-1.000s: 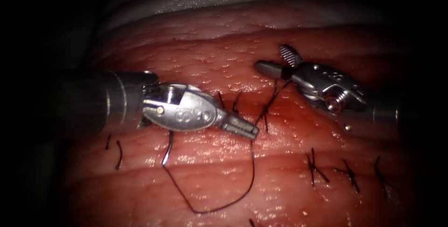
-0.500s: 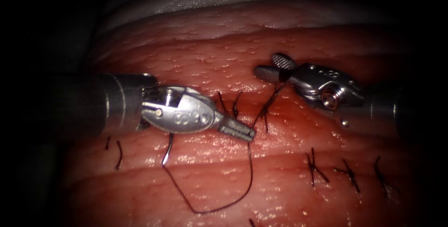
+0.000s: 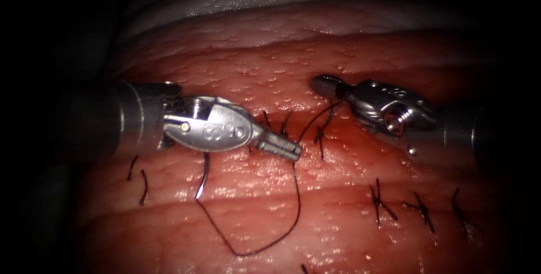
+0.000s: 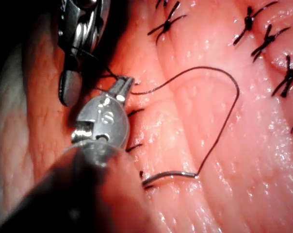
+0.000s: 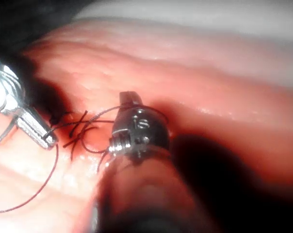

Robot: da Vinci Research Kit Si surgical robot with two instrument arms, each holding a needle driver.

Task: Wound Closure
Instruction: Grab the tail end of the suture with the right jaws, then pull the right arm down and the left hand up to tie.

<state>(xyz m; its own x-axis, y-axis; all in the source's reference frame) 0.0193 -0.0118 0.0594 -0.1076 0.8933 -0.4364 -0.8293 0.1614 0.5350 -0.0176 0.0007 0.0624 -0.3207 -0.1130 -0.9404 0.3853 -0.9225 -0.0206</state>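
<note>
Knot-tying in hand. Left tool, jaws closed, grips the thread at its tip. Right tool has closed its jaws on thread since a second ago. The needle lies free on the tissue behind the left tool's jaws. Next calls for even tension.

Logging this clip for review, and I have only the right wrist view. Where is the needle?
Observer: The needle lies on the tissue, held by neither tool. I can't tell whether its tip is in.
Operator: Where does the thread go from the left tool?
Observer: From the left tool, shut on it, the thread loops across the tissue to the needle. The right tool is shut on thread too.
Operator: Other stitches?
Observer: Tied stitches sit further right in the endoscope view.
</note>
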